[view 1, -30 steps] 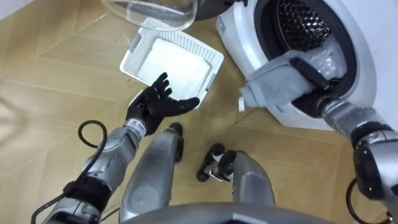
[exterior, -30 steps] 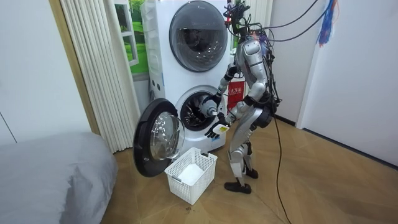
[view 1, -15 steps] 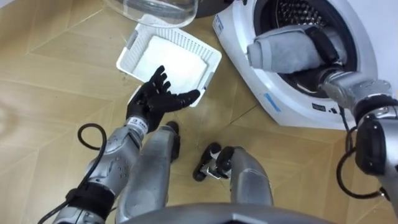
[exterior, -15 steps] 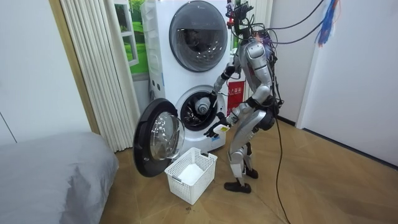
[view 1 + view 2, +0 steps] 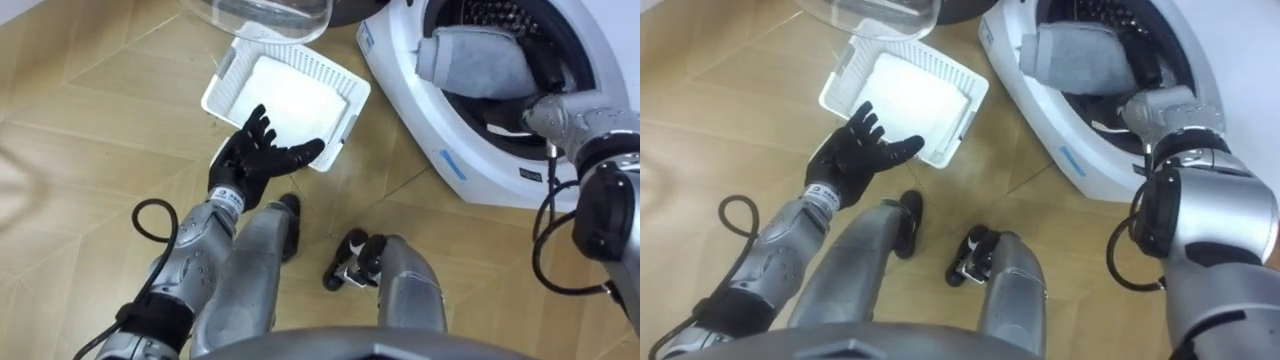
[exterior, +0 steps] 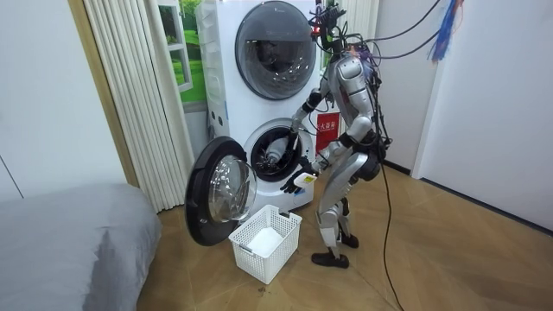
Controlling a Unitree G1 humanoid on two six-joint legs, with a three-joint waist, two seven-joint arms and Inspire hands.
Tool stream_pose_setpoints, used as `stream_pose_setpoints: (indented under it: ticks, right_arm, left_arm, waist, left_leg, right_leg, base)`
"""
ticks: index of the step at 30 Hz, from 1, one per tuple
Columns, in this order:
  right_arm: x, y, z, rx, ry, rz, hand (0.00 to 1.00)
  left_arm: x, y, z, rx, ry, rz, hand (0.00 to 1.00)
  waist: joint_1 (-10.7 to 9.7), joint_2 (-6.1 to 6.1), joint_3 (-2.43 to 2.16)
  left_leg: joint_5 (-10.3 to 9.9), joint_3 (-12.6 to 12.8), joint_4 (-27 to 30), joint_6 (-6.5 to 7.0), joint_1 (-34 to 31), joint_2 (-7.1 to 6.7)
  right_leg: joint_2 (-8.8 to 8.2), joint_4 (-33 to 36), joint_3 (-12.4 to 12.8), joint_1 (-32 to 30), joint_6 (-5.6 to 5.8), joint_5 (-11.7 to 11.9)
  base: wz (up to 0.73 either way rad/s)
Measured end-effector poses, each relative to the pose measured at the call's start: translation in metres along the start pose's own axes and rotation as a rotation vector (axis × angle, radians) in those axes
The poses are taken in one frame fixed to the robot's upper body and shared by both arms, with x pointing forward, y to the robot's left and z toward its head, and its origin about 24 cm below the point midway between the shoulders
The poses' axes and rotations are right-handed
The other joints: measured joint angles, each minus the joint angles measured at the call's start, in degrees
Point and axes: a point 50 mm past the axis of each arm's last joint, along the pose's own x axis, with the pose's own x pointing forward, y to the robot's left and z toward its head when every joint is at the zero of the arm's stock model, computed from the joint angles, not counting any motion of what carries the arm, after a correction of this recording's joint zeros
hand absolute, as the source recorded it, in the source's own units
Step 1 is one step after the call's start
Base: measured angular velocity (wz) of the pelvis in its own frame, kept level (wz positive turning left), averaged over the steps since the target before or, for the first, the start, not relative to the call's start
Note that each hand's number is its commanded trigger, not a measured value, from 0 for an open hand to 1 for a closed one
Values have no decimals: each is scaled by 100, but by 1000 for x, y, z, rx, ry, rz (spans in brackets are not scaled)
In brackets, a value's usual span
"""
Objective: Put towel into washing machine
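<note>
The towel (image 5: 478,62) should be pushed deeper into the washing machine (image 5: 452,165). The right robot hand holds the towel; the left robot hand (image 5: 262,160) is spread empty.

Domestic premises: the laundry corner of a home bedroom. Evidence: a front-loading washing machine (image 6: 275,160) with a second drum unit (image 6: 263,43) stacked above, and its round door (image 6: 220,197) standing open. A white laundry basket (image 6: 265,242) sits on a herringbone wood floor (image 6: 432,259). Also noted: a grey-covered bed (image 6: 69,238), a pleated full-height curtain (image 6: 143,95) and plain white walls (image 6: 501,104).
</note>
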Motion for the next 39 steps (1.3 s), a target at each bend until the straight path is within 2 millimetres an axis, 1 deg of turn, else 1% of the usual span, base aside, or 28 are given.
stream_pose_setpoints:
  ticks: [6,7,13,15,20,25,30,33,34,36,37,39]
  right_arm:
    - [-1,-7,12,70,-96,-110,0]
    - [-1,-7,12,73,-96,-118,0]
    - [-3,-6,14,89,-106,-161,0]
    - [-3,-6,15,99,-116,-170,0]
    - [-6,-1,18,118,-144,-172,0]
    - [-6,-1,19,125,-158,-169,0]
    - [-6,-3,20,138,-164,-187,0]
    - [-6,-4,22,152,-179,-191,0]
    - [-6,-4,22,154,-182,-191,0]
    - [-5,-9,23,149,-191,-200,0]
    - [-4,-14,24,141,-198,-209,0]
    - [-2,-23,25,132,-206,-230,0]
  left_arm:
    - [0,-1,0,16,-14,10,0]
    - [0,-2,0,27,-15,6,0]
    - [2,-12,0,78,-32,-24,0]
    - [3,-15,-2,99,-26,-37,0]
    - [3,-16,0,99,-43,-41,0]
    - [2,-18,0,108,-55,-55,0]
    - [2,-16,-1,116,-52,-53,0]
    - [6,-12,0,131,-42,-42,0]
    - [8,-11,0,136,-35,-36,0]
    - [9,-8,-3,141,-19,-22,0]
    - [9,-6,-4,151,-13,-16,0]
    - [10,-4,-5,163,-6,-7,0]
  waist:
    - [-48,19,4]
    - [-87,35,2]
    - [-92,55,2]
    - [-92,85,0]
    - [-92,233,-14]
    - [-85,279,-11]
    - [-85,308,-11]
    - [-78,407,-6]
    - [-78,465,-5]
    - [-72,523,-7]
    - [-48,543,-5]
    - [2,550,-6]
  left_leg:
    - [0,56,-101,0,-1,8]
    - [0,57,-107,0,-1,7]
    - [0,78,-152,4,-1,12]
    - [2,87,-168,17,0,11]
    - [15,96,-189,44,12,7]
    - [24,97,-202,57,15,5]
    - [31,95,-248,70,90,-4]
    - [40,96,-309,87,170,-11]
    - [49,98,-344,100,235,-14]
    - [56,107,-453,111,395,-49]
    - [62,110,-538,117,520,-57]
    - [72,110,-658,118,698,-69]
  right_leg:
    - [11,-77,18,-32,1,2]
    - [12,-89,17,-27,2,2]
    - [32,-154,32,-24,28,18]
    - [38,-156,50,-26,36,23]
    - [29,-144,64,-19,48,45]
    - [24,-161,59,-9,53,61]
    - [24,-243,45,91,79,76]
    - [28,-305,36,174,104,99]
    - [32,-356,26,230,116,119]
    - [11,-400,40,368,125,128]
    - [13,-487,35,490,148,142]
    - [22,-612,34,667,169,159]
  base:
    - [0]
    - [0]
    - [0]
    - [0]
    - [0]
    - [0]
    - [1]
    - [0]
    - [0]
    - [0]
    - [0]
    - [0]
